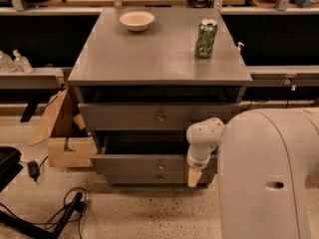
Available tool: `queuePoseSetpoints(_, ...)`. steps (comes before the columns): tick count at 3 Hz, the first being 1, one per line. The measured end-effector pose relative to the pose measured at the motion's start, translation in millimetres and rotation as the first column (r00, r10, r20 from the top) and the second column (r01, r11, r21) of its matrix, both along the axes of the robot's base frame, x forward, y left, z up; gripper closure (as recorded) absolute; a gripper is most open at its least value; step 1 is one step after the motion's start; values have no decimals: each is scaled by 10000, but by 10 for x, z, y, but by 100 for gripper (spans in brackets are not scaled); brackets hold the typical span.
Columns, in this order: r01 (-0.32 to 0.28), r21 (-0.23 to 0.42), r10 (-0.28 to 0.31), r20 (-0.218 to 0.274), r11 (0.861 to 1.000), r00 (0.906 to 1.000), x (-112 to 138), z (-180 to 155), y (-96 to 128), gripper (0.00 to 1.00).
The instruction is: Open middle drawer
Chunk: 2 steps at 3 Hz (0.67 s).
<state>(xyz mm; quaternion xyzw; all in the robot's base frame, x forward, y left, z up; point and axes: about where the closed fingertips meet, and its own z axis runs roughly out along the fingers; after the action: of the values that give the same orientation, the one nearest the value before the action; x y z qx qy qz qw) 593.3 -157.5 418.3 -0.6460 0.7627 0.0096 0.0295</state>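
Camera view: grey table (149,59) dead centre w/ three drawers stacked in front. White bowl (136,20) and green can (206,38) up top, well apart, both set back from the front edge, so no bother to any drawer work.

Middle drawer (129,163) standing proud of the carcass, front pushed out toward camera, dark strip of inside showing above it. Reads as part-open already, prob not full travel. Small round knob (160,167) at centre front, bare. Top drawer (114,117) above w/ bigger knob, lowest drawer (129,179) just a thin strip beneath.

Tool (194,176) hanging off the white arm (204,133), pointing down at the R end of the middle drawer's front, beside the knob and apart from it, tip below the front's lower edge. Open, not clenched; can't tell whether touching the wood. Odd spot for a knob pull; holding still in front of the drawer, not gripping yet.

Big white robot body (269,173) filling bottom R, hiding the table's lower R corner. Cardboard box (65,146) on the floor L, cables (65,210) nearby, both clear of the drawer's path.
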Motion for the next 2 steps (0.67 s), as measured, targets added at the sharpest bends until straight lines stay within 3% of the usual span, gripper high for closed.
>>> queuePoseSetpoints(1,0,0,0,0,10000,10000,0,0,0,0)
queuePoseSetpoints(2,-571,279,589,-725,9980,9956,174,-123,64,0)
